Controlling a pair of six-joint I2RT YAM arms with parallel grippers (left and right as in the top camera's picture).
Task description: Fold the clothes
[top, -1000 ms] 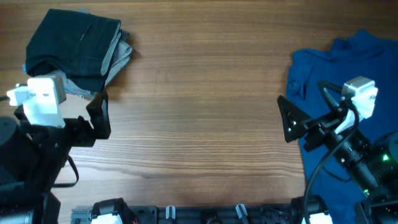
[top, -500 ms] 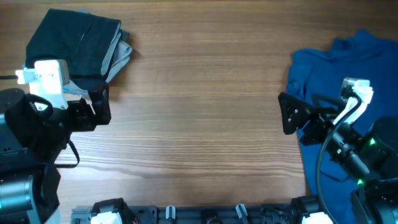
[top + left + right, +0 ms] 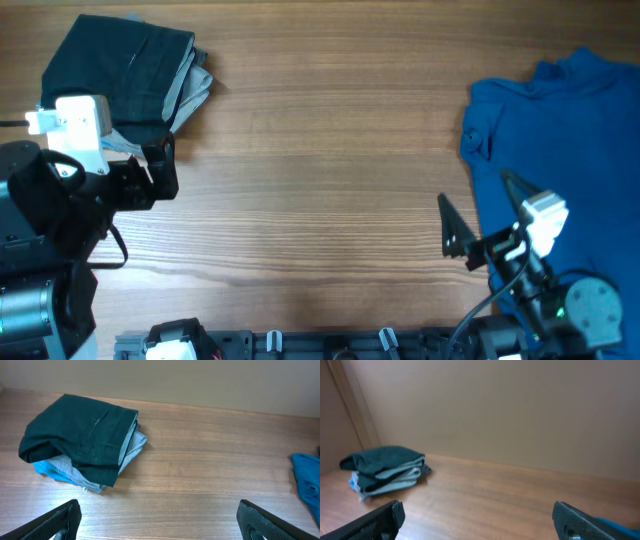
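A folded stack sits at the table's far left: a dark garment (image 3: 125, 70) on top, a grey one (image 3: 192, 97) under it, a light blue edge below. It also shows in the left wrist view (image 3: 80, 435) and the right wrist view (image 3: 382, 460). A blue garment (image 3: 560, 140) lies spread and unfolded at the right; its edge shows in the left wrist view (image 3: 307, 477). My left gripper (image 3: 160, 175) is open and empty, just in front of the stack. My right gripper (image 3: 455, 235) is open and empty, at the blue garment's left edge.
Bare wooden table (image 3: 320, 180) lies between the stack and the blue garment. A plain wall stands behind the table in the wrist views (image 3: 495, 410). Arm bases and mounts line the front edge (image 3: 330, 345).
My right arm has drawn back toward the front edge, still over the blue garment's left edge, its gripper still open. My left arm shifted slightly a second ago and has been still since.
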